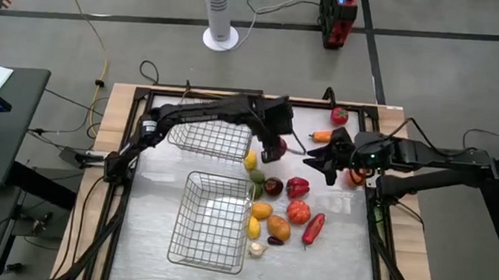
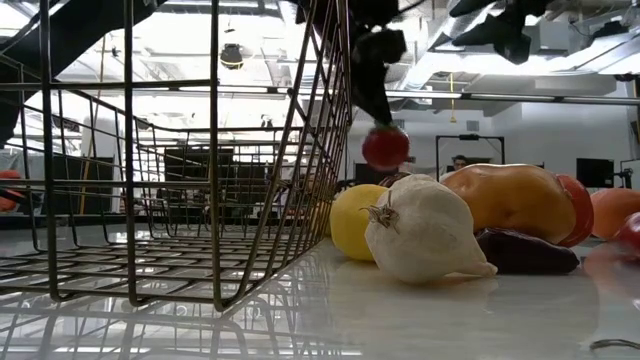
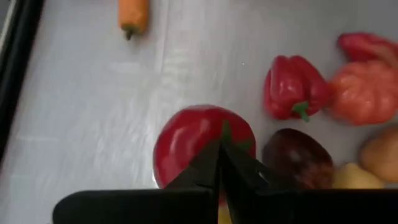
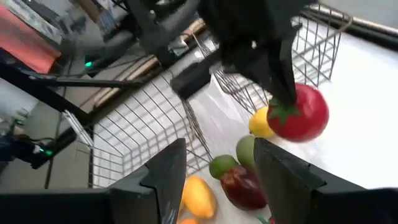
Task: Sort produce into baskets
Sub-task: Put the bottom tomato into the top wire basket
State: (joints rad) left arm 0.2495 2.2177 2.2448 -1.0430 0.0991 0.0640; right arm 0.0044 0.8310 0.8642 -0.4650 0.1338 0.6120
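Because the low view sits at the level of the surface [image 1: 338, 266], the nearest things fill it: a garlic bulb [image 2: 425, 232] at centre, a lemon [image 2: 352, 220] touching it on the left, and the near basket [image 2: 170, 180] over the whole left half, whose wires hide most of what lies behind.

Farther back, the left gripper [image 3: 219, 152] hangs above the produce pile with its fingers pinched shut on the green stem of a red tomato [image 4: 298, 112], which dangles clear of the surface at upper centre of the low view. That hold looks thin; I judge the fruit could twist or slip free on the way over the rim of the far basket [image 1: 211, 138], then drop and roll among the red pepper [image 3: 292, 84] and dark plum [image 3: 297, 157] beneath it.

The right gripper [image 4: 217, 165] waits close by at centre right of the high view, fingers spread wide and holding nothing, near enough that the two arms might brush.

Farthest off, the carrot [image 3: 133, 15] is cut by the frame's top edge.
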